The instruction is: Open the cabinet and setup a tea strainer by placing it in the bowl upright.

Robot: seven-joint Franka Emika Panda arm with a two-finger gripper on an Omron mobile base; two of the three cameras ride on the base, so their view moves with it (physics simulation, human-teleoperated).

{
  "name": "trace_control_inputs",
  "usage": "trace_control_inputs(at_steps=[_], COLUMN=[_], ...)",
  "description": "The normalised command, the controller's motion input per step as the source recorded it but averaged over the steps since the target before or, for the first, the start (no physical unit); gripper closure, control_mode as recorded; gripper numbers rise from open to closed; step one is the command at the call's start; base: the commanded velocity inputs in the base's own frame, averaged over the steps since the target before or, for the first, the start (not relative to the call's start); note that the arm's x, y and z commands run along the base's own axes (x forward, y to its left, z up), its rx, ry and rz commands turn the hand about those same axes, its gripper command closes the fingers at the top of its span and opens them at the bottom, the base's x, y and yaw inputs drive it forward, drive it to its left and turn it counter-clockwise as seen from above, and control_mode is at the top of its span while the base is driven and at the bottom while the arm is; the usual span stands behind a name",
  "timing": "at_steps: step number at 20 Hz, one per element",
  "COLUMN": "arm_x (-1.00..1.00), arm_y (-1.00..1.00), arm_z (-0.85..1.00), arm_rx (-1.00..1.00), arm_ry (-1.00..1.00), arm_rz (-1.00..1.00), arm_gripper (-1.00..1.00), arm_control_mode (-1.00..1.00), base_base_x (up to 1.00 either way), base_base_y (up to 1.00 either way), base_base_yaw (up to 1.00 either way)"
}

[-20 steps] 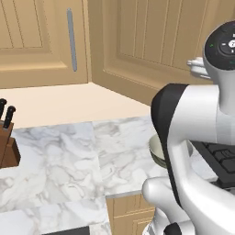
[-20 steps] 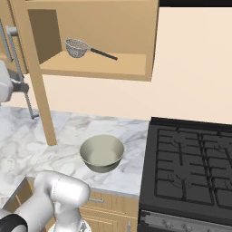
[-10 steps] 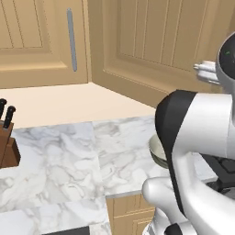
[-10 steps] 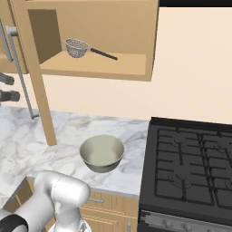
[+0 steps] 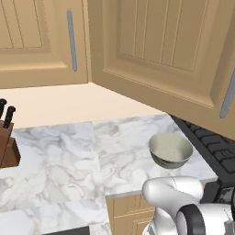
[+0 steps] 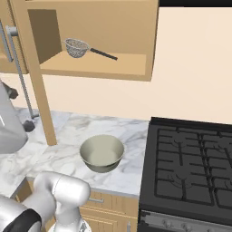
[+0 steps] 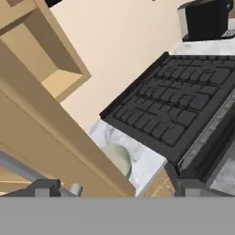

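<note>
The cabinet [image 6: 90, 41] stands open. Its panelled door [image 5: 160, 55] is swung out over the marble counter [image 5: 69, 156], and the long grey bar handle [image 6: 18, 77] runs down the door's outer face at the left edge of the right base view. A second grey handle [image 5: 71, 39] marks the closed neighbouring cabinet door in the left base view.

The tea strainer [image 6: 77, 47] lies on the wooden shelf [image 6: 118, 65] inside the cabinet. Its mesh cup sits toward the left of the compartment, and its thin dark handle points right, along the shelf.

The bowl [image 6: 102, 153] rests upright on the counter, below the open compartment and just beside the black gas stove [image 6: 190, 167]. It appears empty. In the left base view the bowl [image 5: 170, 150] sits near the counter's front right corner, under the lower edge of the open door. A wooden knife block [image 5: 7, 142] stands at the far left of the counter, well apart from the bowl.

In the hand view the camera is rolled. The door edge crosses the frame diagonally, with the bowl [image 7: 117, 158] partly hidden behind it and the stove [image 7: 179, 105] beyond. The finger tips show at the bottom left and bottom right of this view, standing wide apart with nothing held between them.
</note>
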Motion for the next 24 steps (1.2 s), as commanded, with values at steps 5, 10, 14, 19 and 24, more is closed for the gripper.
trace_control_inputs(at_steps=[5, 10, 14, 19, 24], arm_x=[0.00, 0.07, 0.04, 0.00, 0.00], arm_y=[-0.39, -0.24, -0.01, -0.04, -0.36], arm_z=[0.00, -0.19, -0.18, -0.15, 0.00], arm_rx=[0.61, 0.34, 0.18, 0.15, 0.34], arm_ry=[0.04, 0.26, 0.24, 0.22, 0.17], arm_rz=[0.30, 0.15, 0.13, 0.09, 0.04], arm_gripper=[-1.00, -1.00, -1.00, -1.00, -1.00], arm_control_mode=[-1.00, -1.00, -1.00, -1.00, -1.00], base_base_x=[0.00, 0.00, 0.00, 0.00, 0.00], base_base_y=[0.00, 0.00, 0.00, 0.00, 0.00], base_base_yaw=[0.00, 0.00, 0.00, 0.00, 0.00])
